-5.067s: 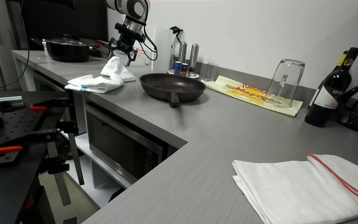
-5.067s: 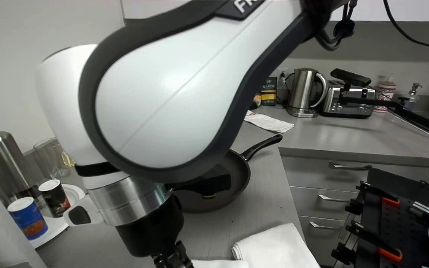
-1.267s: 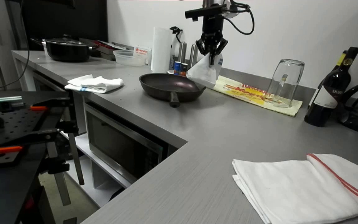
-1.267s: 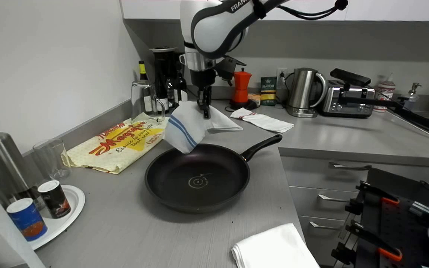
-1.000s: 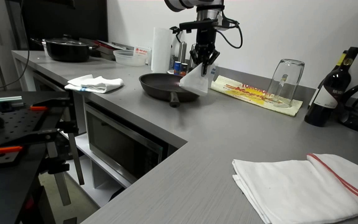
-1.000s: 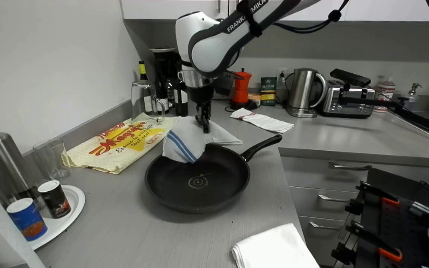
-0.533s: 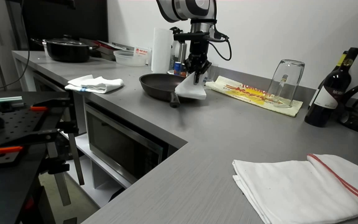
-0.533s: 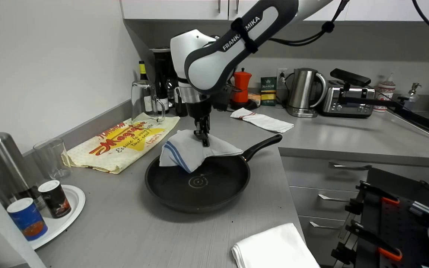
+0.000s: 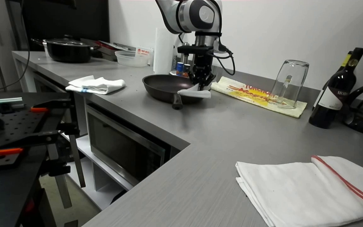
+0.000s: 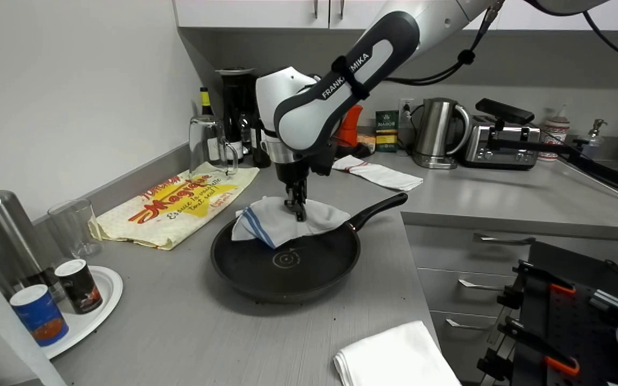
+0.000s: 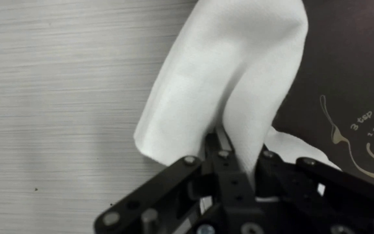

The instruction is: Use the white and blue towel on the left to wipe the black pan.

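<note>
The black pan (image 10: 314, 273) sits on the grey counter, its handle (image 10: 379, 210) pointing toward the corner. My gripper (image 10: 297, 214) is low at the handle-side part of the pan, shut on the white and blue towel (image 10: 266, 222). The towel is bunched and drapes over the rim, partly inside the pan, its blue stripes showing in that exterior view. In the wrist view, white folds (image 11: 187, 97) rise between and around the fingers, with the pan's dark floor (image 11: 330, 58) on the right. The fingertips are partly hidden by cloth.
Another folded white towel (image 9: 96, 85) with a blue stripe lies at the counter edge. A yellow cloth (image 9: 244, 92) bears an upturned glass jug (image 9: 290, 82) by the wall. A plate with two small cups (image 10: 105, 289) and a red-striped towel (image 9: 304, 189) also lie on the counter.
Some seconds ago the gripper stood open at the far towels. Since then it has brought the towel over and lowered it onto the pan, bunching it. The pan has shifted very slightly.
</note>
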